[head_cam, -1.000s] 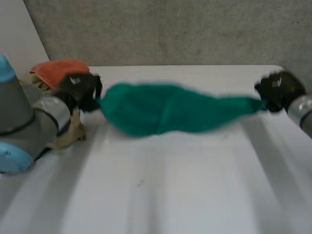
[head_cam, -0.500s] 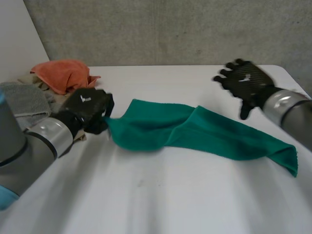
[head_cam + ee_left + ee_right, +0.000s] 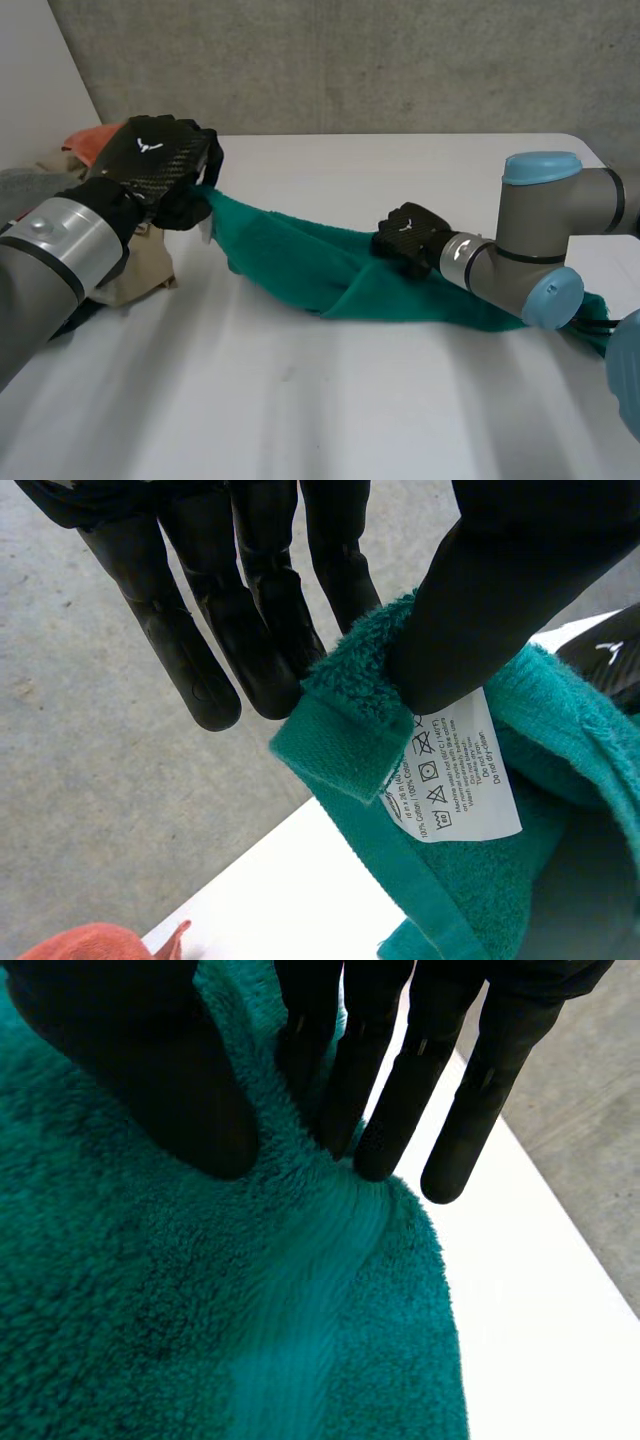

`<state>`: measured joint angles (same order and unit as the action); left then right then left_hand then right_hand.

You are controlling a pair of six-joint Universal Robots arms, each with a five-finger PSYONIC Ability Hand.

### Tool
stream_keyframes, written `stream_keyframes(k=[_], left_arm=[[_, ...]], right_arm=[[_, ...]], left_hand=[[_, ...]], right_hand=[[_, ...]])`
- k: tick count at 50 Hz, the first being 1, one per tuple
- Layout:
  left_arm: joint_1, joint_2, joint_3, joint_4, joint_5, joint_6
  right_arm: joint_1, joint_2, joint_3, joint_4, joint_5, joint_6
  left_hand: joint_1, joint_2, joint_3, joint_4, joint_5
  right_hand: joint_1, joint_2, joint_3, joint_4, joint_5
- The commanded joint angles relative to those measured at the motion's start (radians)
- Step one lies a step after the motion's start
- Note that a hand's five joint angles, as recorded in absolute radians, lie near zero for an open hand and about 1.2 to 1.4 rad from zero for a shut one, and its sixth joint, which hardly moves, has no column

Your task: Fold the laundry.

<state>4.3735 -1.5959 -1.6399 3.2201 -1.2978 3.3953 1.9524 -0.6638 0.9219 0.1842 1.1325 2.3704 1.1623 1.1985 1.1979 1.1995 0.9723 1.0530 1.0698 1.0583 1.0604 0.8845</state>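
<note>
A green towel (image 3: 300, 262) lies in a loose diagonal strip across the white table (image 3: 300, 400). My left hand (image 3: 152, 165) holds its left corner well above the table. In the left wrist view the thumb and fingers (image 3: 205, 655) pinch that corner of the towel (image 3: 340, 735), just beside a white care label (image 3: 462, 780). My right hand (image 3: 408, 238) sits at the towel's far edge near its middle. In the right wrist view its thumb (image 3: 150, 1080) and fingers are starting to close on a ridge of the towel (image 3: 150, 1310) by the hem.
An orange cloth (image 3: 88, 140) lies behind my left hand, with a beige cloth (image 3: 140, 275) and a grey one (image 3: 18, 185) at the table's left side. The right arm's elbow (image 3: 545, 250) stands over the towel's right part. The table edge (image 3: 520, 1290) runs close past the right fingertips.
My right hand let go of the towel's right end, opened, swung in to the towel's middle edge and is starting to close on it. The towel dropped onto the table. My left hand kept its corner.
</note>
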Motion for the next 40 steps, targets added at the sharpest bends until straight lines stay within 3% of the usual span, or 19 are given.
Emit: stream_keyframes(k=[1, 2, 3, 10, 18, 21, 23, 25, 30, 40], left_arm=[[0.006, 0.008, 0.011, -0.003, 0.002, -0.008], [0.006, 0.008, 0.011, -0.005, 0.002, -0.010], [0.004, 0.010, 0.011, -0.006, 0.002, -0.010], [-0.009, 0.010, 0.006, -0.009, 0.000, -0.019], [-0.017, 0.013, 0.006, -0.009, 0.000, -0.036], [-0.019, 0.016, 0.003, -0.009, 0.000, -0.036], [-0.019, 0.017, 0.003, -0.009, -0.001, -0.034], [-0.017, 0.017, 0.003, -0.011, -0.003, -0.033], [0.013, 0.025, 0.021, -0.034, -0.021, -0.005], [0.116, 0.134, 0.164, -0.224, -0.029, 0.006]], right_arm=[[-0.010, -0.109, 0.090, -0.035, -0.022, 0.044], [-0.012, -0.121, 0.101, -0.037, -0.019, 0.046], [-0.012, -0.134, 0.112, -0.040, -0.017, 0.047], [-0.018, -0.137, 0.147, -0.035, -0.039, 0.041], [-0.010, -0.039, 0.107, -0.037, -0.028, -0.025], [-0.007, -0.016, 0.084, -0.051, -0.022, -0.019], [-0.009, -0.014, 0.069, -0.074, -0.014, -0.013], [-0.012, -0.025, 0.060, -0.097, 0.009, -0.008], [-0.058, -0.216, 0.126, -0.108, 0.087, 0.013], [-0.283, -0.712, 0.261, -0.005, 0.079, -0.051]], left_hand=[[0.234, 0.198, 0.198, 0.197, 0.249], [0.234, 0.198, 0.198, 0.197, 0.249], [0.234, 0.198, 0.198, 0.197, 0.249], [0.234, 0.198, 0.198, 0.197, 0.249], [0.234, 0.198, 0.198, 0.197, 0.249], [0.234, 0.198, 0.198, 0.197, 0.249], [0.234, 0.198, 0.198, 0.197, 0.249], [0.234, 0.198, 0.198, 0.197, 0.249], [0.234, 0.198, 0.198, 0.197, 0.249], [0.234, 0.198, 0.198, 0.197, 0.249]], right_hand=[[-0.338, -0.355, -0.344, -0.346, -0.344], [-0.620, -0.637, -0.625, -0.628, -0.626], [-0.690, -0.707, -0.695, -0.697, -0.696], [-0.614, -0.631, -0.620, -0.622, -0.620], [-0.532, -0.549, -0.538, -0.540, -0.538], [-0.333, -0.350, -0.339, -0.341, -0.339], [0.284, 0.267, 0.279, 0.277, 0.278], [0.343, 0.326, 0.338, 0.336, 0.337], [0.343, 0.326, 0.338, 0.336, 0.337], [0.343, 0.326, 0.338, 0.336, 0.337]])
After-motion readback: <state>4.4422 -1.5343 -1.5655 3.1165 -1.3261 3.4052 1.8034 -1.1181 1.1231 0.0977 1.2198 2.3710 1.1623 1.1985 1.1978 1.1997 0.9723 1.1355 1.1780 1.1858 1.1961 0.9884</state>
